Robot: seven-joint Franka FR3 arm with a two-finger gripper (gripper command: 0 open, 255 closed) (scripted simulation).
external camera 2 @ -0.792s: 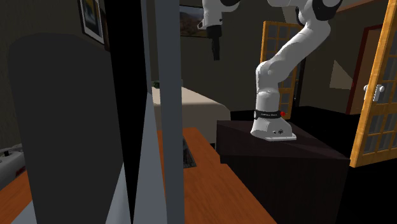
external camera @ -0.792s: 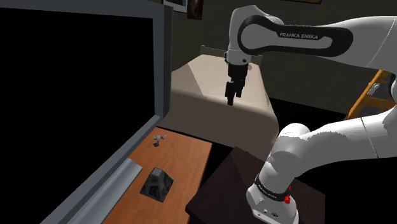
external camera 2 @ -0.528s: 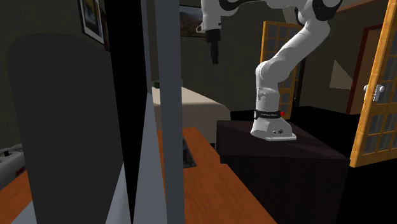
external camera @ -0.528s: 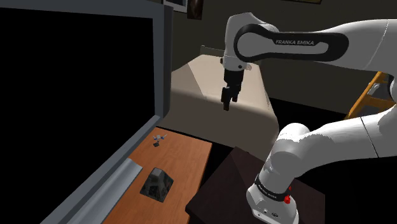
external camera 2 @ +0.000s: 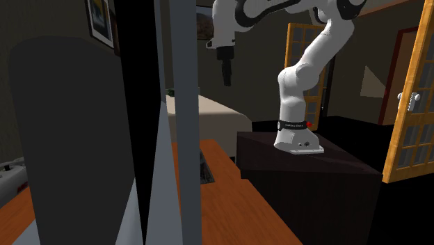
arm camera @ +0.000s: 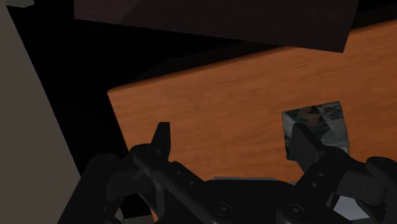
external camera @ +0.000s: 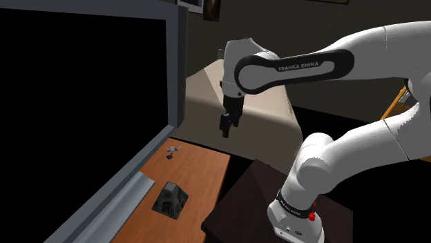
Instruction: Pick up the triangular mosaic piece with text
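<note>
We saw our black two-finger gripper (external camera: 225, 128) (external camera 2: 225, 75) (arm camera: 232, 137) had swung lower, toward the shoulder view's left | fingers stood apart, empty | dark triangular mosaic piece (external camera: 170, 199) (arm camera: 316, 127) lay unmoved on the orange wooden table's (external camera: 200, 169) monitor side.

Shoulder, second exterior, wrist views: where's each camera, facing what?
Shoulder view: beside and behind the stand, looking down over the table; arm and hand show.
Second exterior view: low beside the table, facing the stand; arm and hand show.
Wrist view: on the hand, looking down at the mosaic piece; open fingers show.
Shared: shoulder and wrist views both show the piece on the table.
</note>
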